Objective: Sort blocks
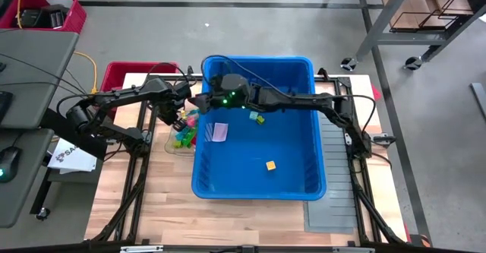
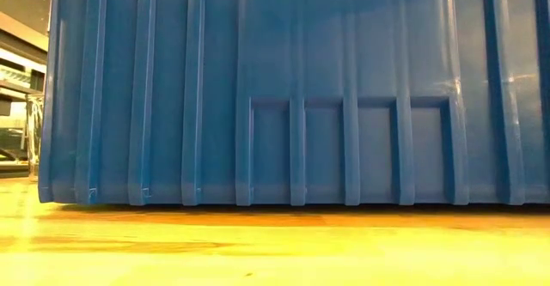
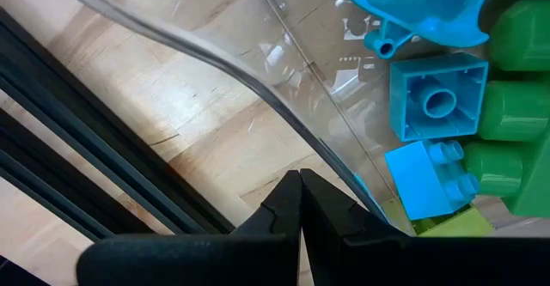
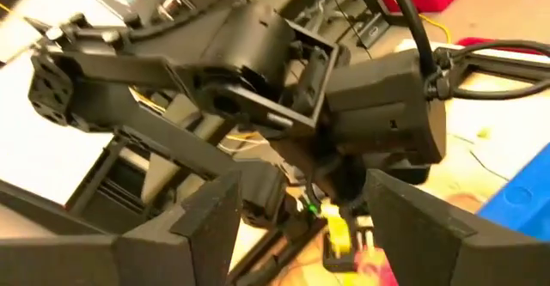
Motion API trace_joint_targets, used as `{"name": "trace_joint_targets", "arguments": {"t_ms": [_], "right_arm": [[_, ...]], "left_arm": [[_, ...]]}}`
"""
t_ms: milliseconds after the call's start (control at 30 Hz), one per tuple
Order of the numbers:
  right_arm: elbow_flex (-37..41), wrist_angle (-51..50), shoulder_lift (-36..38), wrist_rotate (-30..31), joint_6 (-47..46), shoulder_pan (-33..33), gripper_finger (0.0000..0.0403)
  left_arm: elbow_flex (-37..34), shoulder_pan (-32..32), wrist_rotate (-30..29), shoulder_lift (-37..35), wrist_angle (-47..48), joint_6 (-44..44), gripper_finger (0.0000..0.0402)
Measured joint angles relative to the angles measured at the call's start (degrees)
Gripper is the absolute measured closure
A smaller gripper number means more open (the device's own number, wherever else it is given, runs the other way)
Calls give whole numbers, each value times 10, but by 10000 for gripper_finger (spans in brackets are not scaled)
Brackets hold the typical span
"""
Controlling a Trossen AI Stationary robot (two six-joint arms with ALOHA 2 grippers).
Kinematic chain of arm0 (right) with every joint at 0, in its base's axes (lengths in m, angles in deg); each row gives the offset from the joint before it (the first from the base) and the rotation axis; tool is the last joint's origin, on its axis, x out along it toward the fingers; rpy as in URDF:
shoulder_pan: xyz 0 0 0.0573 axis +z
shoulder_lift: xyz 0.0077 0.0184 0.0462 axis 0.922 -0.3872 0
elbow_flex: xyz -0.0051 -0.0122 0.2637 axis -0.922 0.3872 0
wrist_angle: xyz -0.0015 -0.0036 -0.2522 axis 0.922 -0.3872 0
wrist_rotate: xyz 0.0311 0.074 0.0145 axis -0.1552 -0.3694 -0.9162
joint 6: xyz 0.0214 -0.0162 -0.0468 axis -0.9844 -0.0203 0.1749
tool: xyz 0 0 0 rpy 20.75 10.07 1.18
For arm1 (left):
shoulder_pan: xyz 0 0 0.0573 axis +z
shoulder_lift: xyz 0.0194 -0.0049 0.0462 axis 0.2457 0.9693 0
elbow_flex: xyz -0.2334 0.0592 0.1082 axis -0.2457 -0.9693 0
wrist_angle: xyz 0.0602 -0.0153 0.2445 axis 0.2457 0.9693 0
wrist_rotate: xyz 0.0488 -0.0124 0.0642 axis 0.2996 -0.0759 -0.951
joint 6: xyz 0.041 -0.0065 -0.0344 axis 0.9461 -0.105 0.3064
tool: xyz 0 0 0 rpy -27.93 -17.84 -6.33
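1. The blocks lie in two places: a heap of green, teal, yellow and pink blocks (image 1: 184, 135) sits in a clear tray (image 1: 171, 143) on the wooden table (image 1: 250, 211), just left of the blue bin (image 1: 257, 185); inside the bin lie a yellow block (image 1: 270, 165), a small green and teal pair (image 1: 257, 117) and a pale lilac piece (image 1: 219, 131).
2. The left gripper (image 1: 180, 115) hangs over the tray's far end, right above the heap. In the left wrist view its fingers (image 3: 284, 209) are pressed together with nothing between them, their tips at the clear tray wall (image 3: 258, 88), with teal blocks (image 3: 434, 106) and green blocks (image 3: 516, 123) just beyond.
3. The right gripper (image 1: 203, 101) reaches across the bin's far left corner, over the rim, close to the left arm's wrist. Its fingers (image 4: 215, 213) are spread wide and hold nothing; between them the right wrist view shows the left arm's wrist housing and a yellow block (image 4: 339, 234) below it.
4. The two grippers are near each other at the bin's left wall. The low view is filled by the bin's ribbed blue side (image 2: 292, 88).
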State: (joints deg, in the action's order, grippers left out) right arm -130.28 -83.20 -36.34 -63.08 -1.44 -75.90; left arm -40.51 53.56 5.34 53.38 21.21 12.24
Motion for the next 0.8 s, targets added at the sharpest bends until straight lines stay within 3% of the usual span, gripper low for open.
{"name": "trace_joint_targets", "arguments": {"t_ms": [233,400,567,667,733,800], "right_arm": [[0,-11,10,-29,64,-11,162],[0,-180,52,-42,148,-27,161],[0,-420,70,85,262,-21,161],[18,-529,67,167,279,-19,160],[59,-566,65,179,246,-30,160],[114,-569,63,149,198,-49,160]], "left_arm": [[0,0,0,0,0,-1,402],[0,0,0,0,0,-1,402],[0,0,0,0,-6,-1,402],[0,0,0,0,-8,-1,402],[0,0,-1,0,-8,-1,402],[0,0,-1,0,-8,-1,402]]}}
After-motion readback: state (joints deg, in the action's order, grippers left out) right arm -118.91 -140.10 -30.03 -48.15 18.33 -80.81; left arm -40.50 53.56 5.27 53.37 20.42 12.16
